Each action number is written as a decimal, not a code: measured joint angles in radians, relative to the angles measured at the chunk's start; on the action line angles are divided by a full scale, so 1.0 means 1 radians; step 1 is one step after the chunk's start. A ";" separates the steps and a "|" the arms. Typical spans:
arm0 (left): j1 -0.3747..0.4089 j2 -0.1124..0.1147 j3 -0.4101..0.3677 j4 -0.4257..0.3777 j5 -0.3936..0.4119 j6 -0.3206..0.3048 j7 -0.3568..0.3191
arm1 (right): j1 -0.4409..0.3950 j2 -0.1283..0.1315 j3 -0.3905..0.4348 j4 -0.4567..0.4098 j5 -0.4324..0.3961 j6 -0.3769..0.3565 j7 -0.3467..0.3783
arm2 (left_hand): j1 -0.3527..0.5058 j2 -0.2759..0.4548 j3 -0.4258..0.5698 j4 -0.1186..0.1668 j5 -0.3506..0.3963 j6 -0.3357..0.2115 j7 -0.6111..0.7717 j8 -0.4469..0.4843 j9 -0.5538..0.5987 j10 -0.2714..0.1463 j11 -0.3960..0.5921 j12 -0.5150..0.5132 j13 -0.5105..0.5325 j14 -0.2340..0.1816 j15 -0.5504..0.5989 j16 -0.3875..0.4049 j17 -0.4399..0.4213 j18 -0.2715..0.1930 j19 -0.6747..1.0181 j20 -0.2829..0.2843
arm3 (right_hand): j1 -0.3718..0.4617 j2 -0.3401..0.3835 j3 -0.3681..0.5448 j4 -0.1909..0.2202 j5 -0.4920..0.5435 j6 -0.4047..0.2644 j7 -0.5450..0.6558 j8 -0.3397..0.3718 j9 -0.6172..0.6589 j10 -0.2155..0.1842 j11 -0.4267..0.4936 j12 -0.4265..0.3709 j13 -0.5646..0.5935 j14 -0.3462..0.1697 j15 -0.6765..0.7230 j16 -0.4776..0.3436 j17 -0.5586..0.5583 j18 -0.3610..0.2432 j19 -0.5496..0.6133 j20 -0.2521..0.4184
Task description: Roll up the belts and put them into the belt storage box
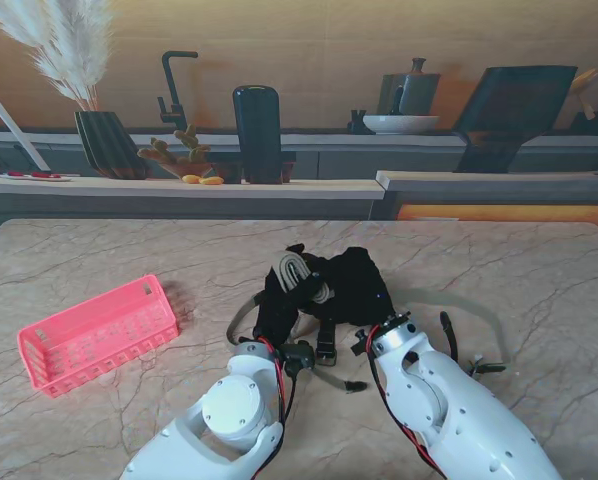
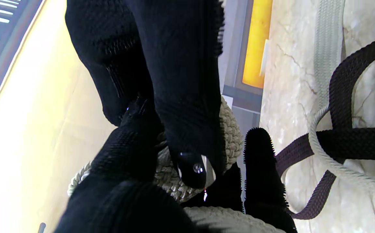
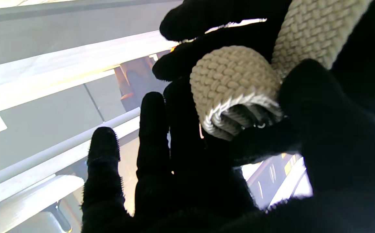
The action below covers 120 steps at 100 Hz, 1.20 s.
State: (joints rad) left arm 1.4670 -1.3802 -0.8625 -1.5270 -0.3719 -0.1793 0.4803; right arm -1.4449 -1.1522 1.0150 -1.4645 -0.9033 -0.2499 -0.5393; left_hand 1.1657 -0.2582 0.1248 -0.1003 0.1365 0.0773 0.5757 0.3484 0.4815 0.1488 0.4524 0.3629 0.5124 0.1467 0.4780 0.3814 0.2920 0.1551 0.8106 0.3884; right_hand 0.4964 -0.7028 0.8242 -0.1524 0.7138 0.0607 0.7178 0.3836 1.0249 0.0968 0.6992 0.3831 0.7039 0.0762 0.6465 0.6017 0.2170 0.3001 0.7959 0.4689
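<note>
Beige woven belt (image 1: 301, 272), partly coiled: held above table centre, pinched between left hand (image 1: 277, 300) and right hand (image 1: 357, 285), both black-gloved, fingers closed on the roll. Dark belt (image 1: 447, 335) lay loose on marble table (image 1: 129, 255), four o'clock. Pink storage box (image 1: 96, 333): nine o'clock, well apart.

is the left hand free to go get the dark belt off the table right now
Probably not yet. The left hand is closed on the half-rolled beige belt together with the right hand. The dark belt lies loose on the table close by, tangled with the beige tail, so distance isn't the obstacle.
</note>
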 measured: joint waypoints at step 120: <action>0.041 0.033 -0.056 -0.056 -0.173 0.063 -0.130 | -0.216 0.057 0.214 -0.222 0.151 -0.021 0.429 | -0.044 -0.035 -0.005 0.026 0.194 -0.067 0.308 0.363 0.327 -0.083 0.225 0.520 0.277 0.109 0.228 0.199 0.036 0.137 0.171 0.081 | 0.028 0.076 -0.070 0.065 -0.190 -0.182 -0.322 0.100 0.012 0.002 -0.026 0.015 0.084 0.023 -0.046 0.050 0.026 0.013 -0.118 0.084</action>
State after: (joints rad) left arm 1.5079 -1.3469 -0.9184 -1.5829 -0.5453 -0.1158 0.3499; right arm -1.6614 -1.0949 1.2293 -1.6860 -0.7524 -0.2710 -0.1099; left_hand 1.1218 -0.2937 0.1194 -0.0743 0.3301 0.0100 0.8840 0.7111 0.8086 0.0659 0.6774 0.8831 0.7897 0.2562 0.7059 0.5802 0.3285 0.2920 0.9816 0.4691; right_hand 0.5241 -0.6267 0.7540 -0.0873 0.5235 -0.1214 0.3958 0.4833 1.0364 0.0989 0.6729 0.3979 0.7881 0.0987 0.6003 0.6512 0.2427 0.3136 0.6781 0.5528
